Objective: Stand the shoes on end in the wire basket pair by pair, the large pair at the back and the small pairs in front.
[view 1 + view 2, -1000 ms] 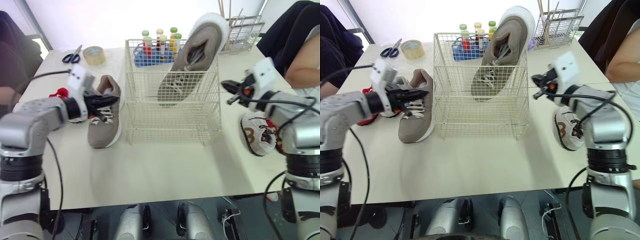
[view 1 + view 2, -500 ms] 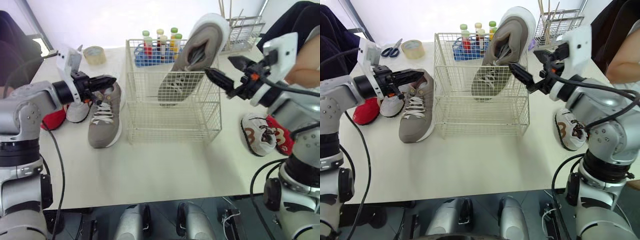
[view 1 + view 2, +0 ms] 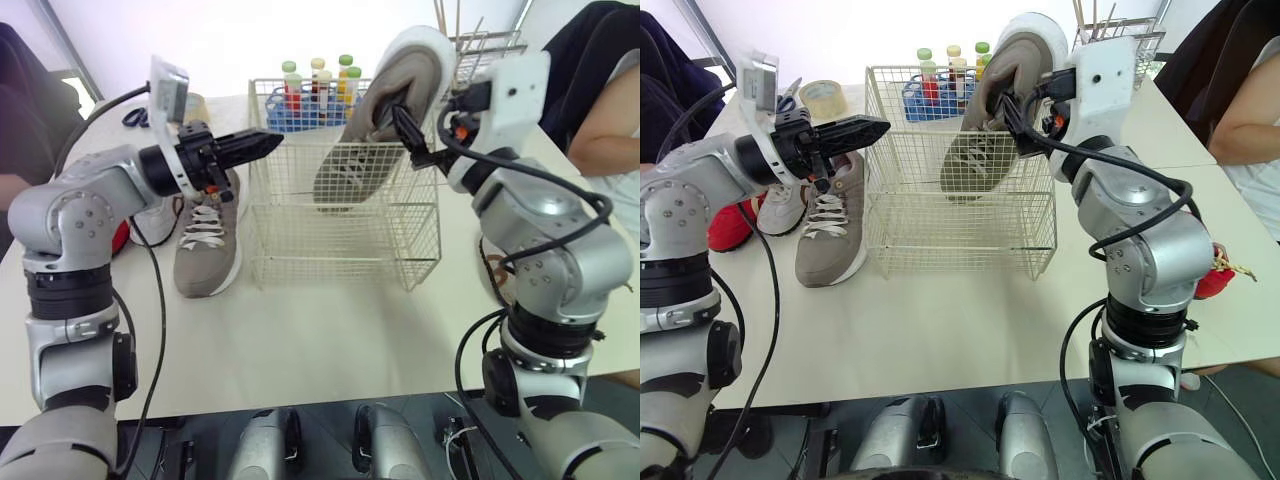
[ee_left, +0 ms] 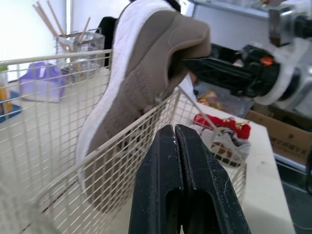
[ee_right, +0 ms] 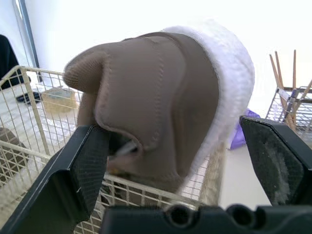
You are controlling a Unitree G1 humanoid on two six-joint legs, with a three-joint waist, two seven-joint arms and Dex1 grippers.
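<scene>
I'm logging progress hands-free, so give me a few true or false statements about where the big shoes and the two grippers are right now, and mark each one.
1. A taupe shoe stands on end in the wire basket, heel up. True.
2. Its mate is in the basket too. False: the second taupe shoe lies flat on the table, to the left of the basket.
3. The left gripper is shut and holds nothing. True.
4. The right gripper is clamped on the laces. False: it is open, with its fingers on either side of the heel.
</scene>
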